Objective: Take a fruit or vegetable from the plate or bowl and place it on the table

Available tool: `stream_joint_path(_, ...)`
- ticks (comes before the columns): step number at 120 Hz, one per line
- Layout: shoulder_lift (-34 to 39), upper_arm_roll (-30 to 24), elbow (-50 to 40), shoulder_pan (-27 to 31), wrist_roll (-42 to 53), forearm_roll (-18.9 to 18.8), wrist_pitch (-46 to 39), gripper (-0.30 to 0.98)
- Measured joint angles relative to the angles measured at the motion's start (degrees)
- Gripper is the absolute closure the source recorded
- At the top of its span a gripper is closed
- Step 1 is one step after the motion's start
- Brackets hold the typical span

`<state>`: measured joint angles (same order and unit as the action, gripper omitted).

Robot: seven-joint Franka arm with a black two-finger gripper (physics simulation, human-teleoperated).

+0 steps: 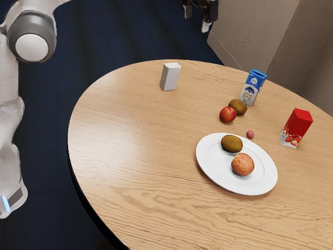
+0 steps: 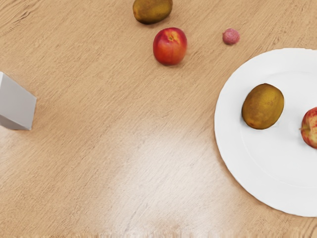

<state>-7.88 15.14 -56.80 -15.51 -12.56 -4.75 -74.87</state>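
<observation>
High at the top edge of the exterior view is my gripper (image 1: 197,14), its two fingers apart with nothing between them, well above and beyond the table. The white plate (image 1: 208,163) holds a brown kiwi (image 1: 231,144) and a red-yellow apple (image 1: 242,164) side by side. In the wrist view the plate (image 2: 229,144) shows in part, with the kiwi (image 2: 263,106) on it and the apple (image 2: 310,127) cut by the picture's edge.
Beside the plate on the wooden table (image 1: 130,140) lie a red peach (image 1: 227,114), another kiwi (image 1: 238,107) and a small pink berry (image 1: 250,134). Farther out stand a blue-white carton (image 1: 253,88), a red carton (image 1: 296,128) and a plain white box (image 1: 170,76).
</observation>
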Motion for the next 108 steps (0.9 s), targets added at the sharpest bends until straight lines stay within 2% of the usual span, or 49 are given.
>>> stream_joint_path(14,-5.0,-1.1,-2.0,2.0,1.5,2.0,-0.8,0.03)
stream_joint_path(26,-5.8,-4.0,-7.7,0.5,2.7,3.0,-1.3,0.02)
stream_joint_path(45,-3.4,-5.4,-19.0,-5.8,4.3,3.6,-6.5,0.02)
stream_joint_path(53,-0.4,-4.4,-24.6,-9.1,4.9,3.7,-9.1,0.02)
stream_joint_path(62,2.5,-0.9,-29.3,-14.7,5.5,3.7,-12.0,0.02)
stream_joint_path(69,3.7,1.2,-30.6,-17.8,5.9,3.8,-14.4,0.02)
stream_joint_path(80,4.0,2.1,-31.3,-19.6,6.5,3.8,-18.4,0.02)
stream_joint_path(108,-2.3,3.3,-28.9,-17.5,5.9,5.4,-24.0,0.02)
